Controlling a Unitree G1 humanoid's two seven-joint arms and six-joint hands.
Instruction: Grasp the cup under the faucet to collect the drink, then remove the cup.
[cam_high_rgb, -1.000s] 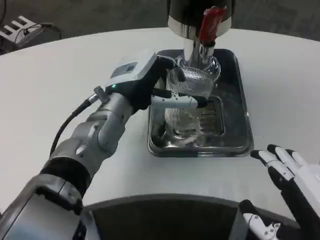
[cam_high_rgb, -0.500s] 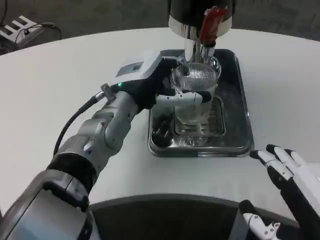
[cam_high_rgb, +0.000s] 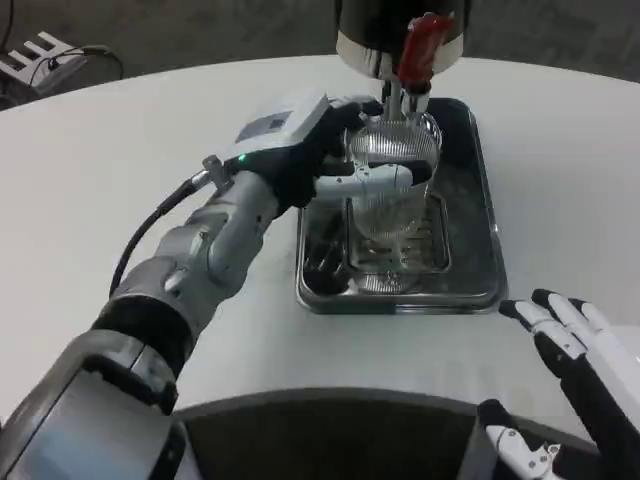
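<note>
Carried the cup (cam_high_rgb: 392, 165) farther from the near edge and slightly right in the left hand (cam_high_rgb: 320, 160), raised over the tray (cam_high_rgb: 480, 285), rim brought directly beneath the faucet (cam_high_rgb: 400, 98)

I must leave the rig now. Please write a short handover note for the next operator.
Left robot hand: grips the clear cup, held above the metal tray right under the faucet.
Right robot hand: open, waiting at the near right of the table.
Done: cup grasped and placed under the faucet.
Left: collect the drink, whose level I cannot tell, then remove the cup.
</note>
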